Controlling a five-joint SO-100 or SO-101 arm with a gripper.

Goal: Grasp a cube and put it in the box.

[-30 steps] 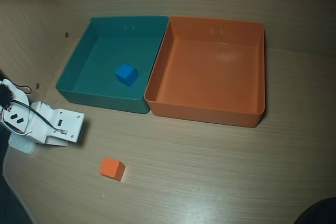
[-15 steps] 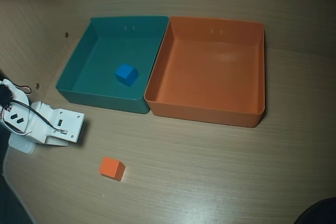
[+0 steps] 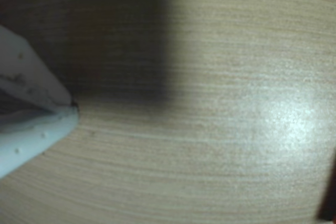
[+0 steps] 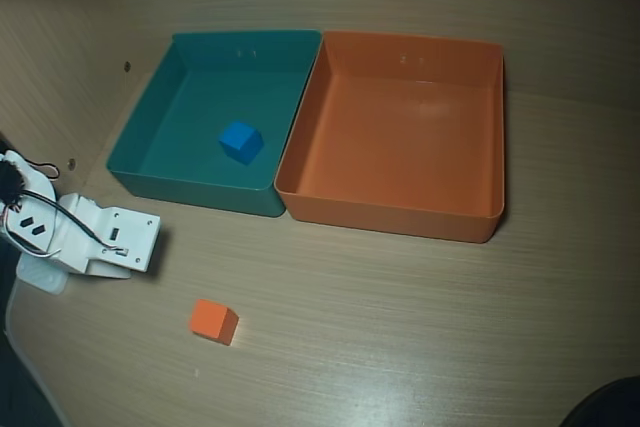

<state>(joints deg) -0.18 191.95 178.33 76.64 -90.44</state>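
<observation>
Nothing has moved since the earlier overhead frames. At left edge my gripper shows fingertips closed together, holding nothing, mostly cropped. Cube sits lower left on table; box upper right.

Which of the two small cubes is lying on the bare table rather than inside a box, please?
The orange cube, alone on the wooden table. The blue cube sits inside the teal box.

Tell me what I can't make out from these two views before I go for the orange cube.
- Gripper: wrist view, blurred and cut off at the left edge; open or shut unclear.
- Arm: overhead view, partly cut off at the left edge; fingertips not visible.
- Orange cube: barely in the wrist view, which shows only its edge at the lower right corner.
</observation>
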